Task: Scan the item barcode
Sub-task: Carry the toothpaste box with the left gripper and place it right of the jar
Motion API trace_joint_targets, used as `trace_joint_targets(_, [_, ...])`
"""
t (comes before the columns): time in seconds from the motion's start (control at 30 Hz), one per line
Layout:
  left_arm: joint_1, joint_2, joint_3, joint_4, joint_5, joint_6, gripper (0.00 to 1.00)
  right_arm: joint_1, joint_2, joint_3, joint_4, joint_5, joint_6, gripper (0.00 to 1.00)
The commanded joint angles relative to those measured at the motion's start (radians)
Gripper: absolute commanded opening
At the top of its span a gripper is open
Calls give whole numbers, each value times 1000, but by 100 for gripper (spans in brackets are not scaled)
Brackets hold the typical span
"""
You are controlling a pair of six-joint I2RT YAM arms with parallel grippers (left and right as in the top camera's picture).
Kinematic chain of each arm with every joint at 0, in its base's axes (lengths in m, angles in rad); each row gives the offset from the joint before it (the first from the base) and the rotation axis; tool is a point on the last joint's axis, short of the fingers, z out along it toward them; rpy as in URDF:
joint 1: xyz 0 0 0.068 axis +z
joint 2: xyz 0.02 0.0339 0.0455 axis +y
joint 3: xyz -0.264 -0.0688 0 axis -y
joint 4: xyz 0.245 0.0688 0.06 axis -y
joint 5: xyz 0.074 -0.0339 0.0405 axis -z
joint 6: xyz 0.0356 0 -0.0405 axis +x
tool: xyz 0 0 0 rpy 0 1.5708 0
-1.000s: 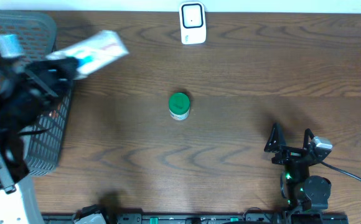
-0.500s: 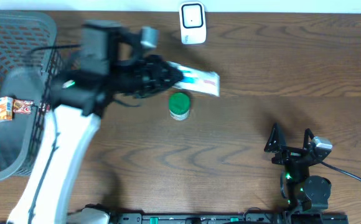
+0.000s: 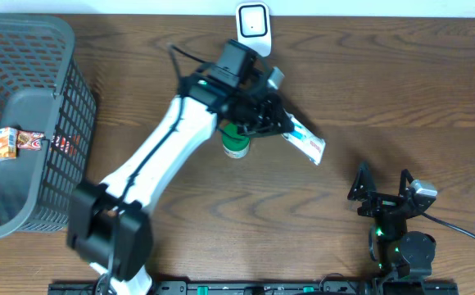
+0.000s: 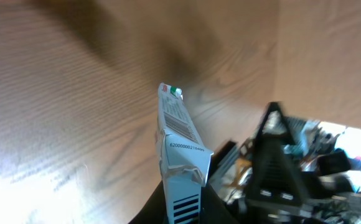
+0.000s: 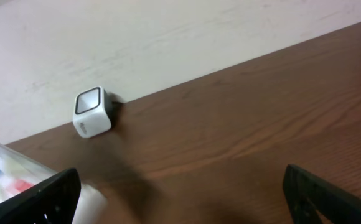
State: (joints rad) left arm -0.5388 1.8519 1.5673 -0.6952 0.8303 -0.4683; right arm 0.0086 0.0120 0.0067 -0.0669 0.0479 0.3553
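Progress check, reading across the table. Furthest from the left gripper (image 3: 279, 123), way back past its elbow, is the grey basket (image 3: 24, 33) with a small orange snack packet (image 3: 4, 143) in it; the print on that is too small to read. Just beside the gripper on its wrist side sits a green-capped jar (image 3: 236, 140), untouched. The white scanner (image 3: 253, 30) is beyond the gripper, near the far edge of the table, with no writing on it that I can make out.

The left gripper is clamped on one end of a long white box (image 3: 307, 146), which hangs tilted above the wood, its free end pointing away from the scanner. In the wrist view the box's narrow face shows a barcode (image 4: 180, 129) with a number under it that looks like 6200000216499, plus thicker black bars down by the fingers.

The right gripper (image 3: 382, 187) sits well off to the far side of the box, jaws wide apart, holding nothing.

So I'd say the pickup is done and the scan isn't. What's next is setting the box down on the table beside the jar.
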Motion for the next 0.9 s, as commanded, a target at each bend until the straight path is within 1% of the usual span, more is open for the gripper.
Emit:
trace_joint_targets(0.0, [-42,71,4,20,-5,135,11,-11,-5,-1,-3,3,-12,99])
trace_joint_targets(0.17, [-72,156,4,60,-5,162,11,-11,-5,-1,-3,3,-12,99])
trace_joint_targets(0.23, [-74,171,4,69,-11,166,13,-11,-5,-1,-3,3,-12,99])
trace_joint_targets(0.27, [-74,172,4,69,-32,169,22,-11,-5,-1,-3,3,-12,99])
trace_joint_targets(0.37, [-71,160,4,69,-121,169,52,-11,-5,-1,-3,3,-12,99])
trace_joint_targets(0.4, [-70,150,6,69,-154,169,61,-11,-5,-1,-3,3,-12,99])
trace_joint_targets(0.43, [-67,137,8,69,-186,169,73,-11,-5,-1,-3,3,-12,99])
trace_joint_targets(0.47, [-63,125,12,69,-211,169,81,-11,-5,-1,-3,3,-12,99])
trace_joint_targets(0.5, [-59,109,19,69,-237,169,83,-11,-5,-1,-3,3,-12,99])
trace_joint_targets(0.6, [-42,50,47,69,-260,203,84,-11,-5,-1,-3,3,-12,99])
trace_joint_targets(0.67, [-29,3,69,69,-265,232,84,-11,-5,-1,-3,3,-12,99])
trace_joint_targets(0.87, [15,-168,126,64,-314,259,85,-11,-5,-1,-3,3,-12,99])
